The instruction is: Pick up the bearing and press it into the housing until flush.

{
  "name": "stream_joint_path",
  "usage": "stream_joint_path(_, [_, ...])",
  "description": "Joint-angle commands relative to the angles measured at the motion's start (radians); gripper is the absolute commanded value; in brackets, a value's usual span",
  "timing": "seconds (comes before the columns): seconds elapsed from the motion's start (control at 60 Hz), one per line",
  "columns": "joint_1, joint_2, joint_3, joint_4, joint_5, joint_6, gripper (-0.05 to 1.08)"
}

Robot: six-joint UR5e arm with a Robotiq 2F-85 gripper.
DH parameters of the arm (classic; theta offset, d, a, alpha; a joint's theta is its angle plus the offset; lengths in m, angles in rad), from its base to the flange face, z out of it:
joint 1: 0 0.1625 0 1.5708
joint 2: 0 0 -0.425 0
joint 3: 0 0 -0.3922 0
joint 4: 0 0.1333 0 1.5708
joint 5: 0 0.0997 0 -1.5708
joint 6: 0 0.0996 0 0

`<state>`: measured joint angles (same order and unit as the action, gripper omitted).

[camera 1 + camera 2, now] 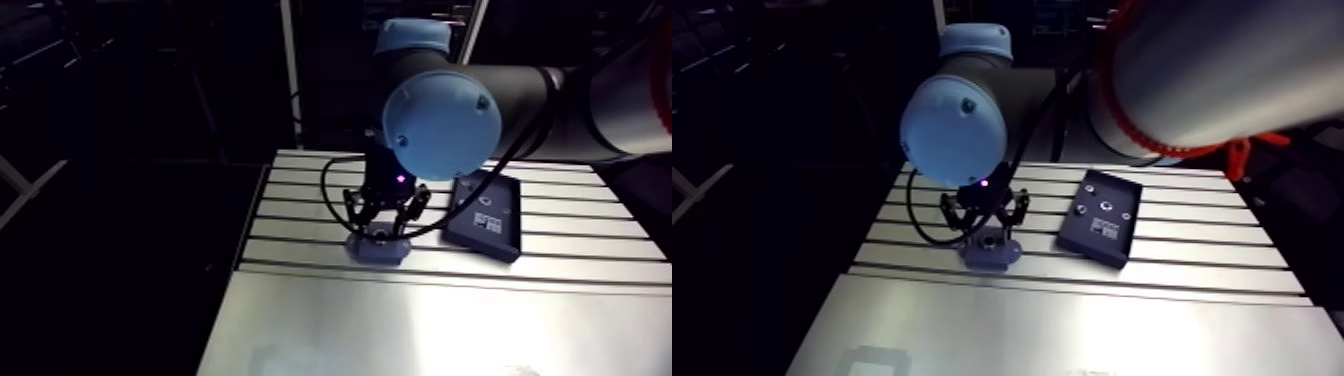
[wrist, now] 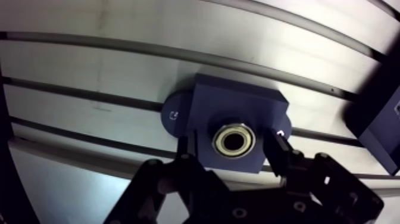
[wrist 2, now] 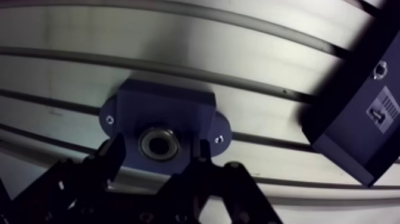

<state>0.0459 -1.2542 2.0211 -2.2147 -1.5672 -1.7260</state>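
Note:
The blue-grey housing (image 2: 238, 110) lies bolted across the table's slots, directly under my gripper (image 2: 231, 149). The bearing (image 2: 234, 140), a metal ring with a dark centre, sits inside the housing's bore and stands proud of its face. My two dark fingers (image 2: 277, 148) stand apart, one on each side of the bearing, with a gap between each tip and the ring. Nothing is held. In the arm view the gripper (image 1: 383, 226) hovers just over the housing (image 1: 378, 249).
A dark rectangular tray (image 1: 485, 215) with a white label lies on the slotted table (image 1: 300, 215) just to the right of the housing. A smooth metal plate (image 1: 430, 330) covers the table's near part. The table's left edge drops off near the housing.

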Motion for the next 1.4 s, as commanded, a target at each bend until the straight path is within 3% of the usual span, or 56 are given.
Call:
stream_joint_path(0.017, [-0.004, -0.007, -0.003, 0.002, 0.003, -0.001, 0.00])
stream_joint_path(0.5, [0.000, -0.074, -0.056, 0.084, -0.003, 0.039, 0.03])
stream_joint_path(0.533, [0.000, -0.076, -0.058, 0.087, -0.004, 0.047, 0.09])
stream_joint_path(0.55, [0.000, -0.076, -0.060, 0.092, -0.004, 0.055, 0.19])
stream_joint_path(0.567, [0.000, -0.076, -0.060, 0.092, -0.004, 0.055, 0.19])
stream_joint_path(0.583, [0.001, -0.076, -0.061, 0.099, -0.006, 0.061, 0.33])
stream_joint_path(0.6, [0.001, -0.076, -0.061, 0.099, -0.006, 0.061, 0.33])
stream_joint_path(0.617, [0.002, -0.078, -0.064, 0.108, -0.007, 0.070, 0.51])
stream_joint_path(0.633, [0.002, -0.078, -0.064, 0.108, -0.007, 0.070, 0.51])
stream_joint_path(0.65, [0.002, -0.077, -0.070, 0.119, -0.009, 0.083, 0.62])
stream_joint_path(0.667, [0.002, -0.077, -0.070, 0.119, -0.009, 0.083, 0.62])
stream_joint_path(0.683, [0.002, -0.077, -0.074, 0.130, -0.013, 0.097, 0.76])
stream_joint_path(0.867, [-0.003, -0.078, -0.080, 0.139, -0.020, 0.131, 1.04])
stream_joint_path(1.4, [0.000, -0.058, -0.054, 0.091, -0.012, 0.150, 1.08])
